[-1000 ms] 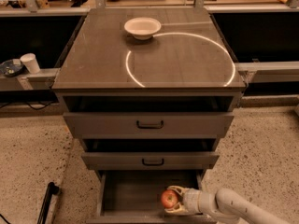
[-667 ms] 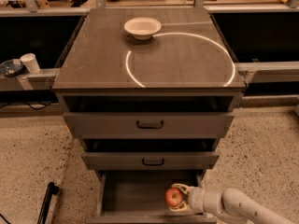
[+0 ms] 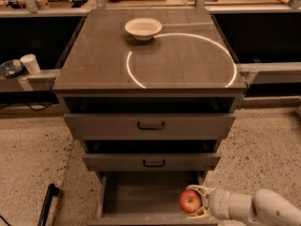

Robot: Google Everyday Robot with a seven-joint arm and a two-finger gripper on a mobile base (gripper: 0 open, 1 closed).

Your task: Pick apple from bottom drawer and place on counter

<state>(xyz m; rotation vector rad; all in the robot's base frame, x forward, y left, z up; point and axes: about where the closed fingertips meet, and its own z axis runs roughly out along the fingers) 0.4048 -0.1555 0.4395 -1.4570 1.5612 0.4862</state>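
Apple (image 3: 189, 201) is pinched by the claw (image 3: 196, 202), above the open bottom drawer (image 3: 141, 194); further lift and placement on the counter (image 3: 178, 55) remain.

the end effector (image 3: 196, 202) clasps the apple (image 3: 189, 201) above the bottom drawer (image 3: 141, 194). a white bowl (image 3: 143, 28) sits on the counter (image 3: 178, 60).

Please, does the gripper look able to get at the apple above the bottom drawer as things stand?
Probably yes: the bottom drawer stands open, and the gripper, raised above it, has its fingers either side of the apple.
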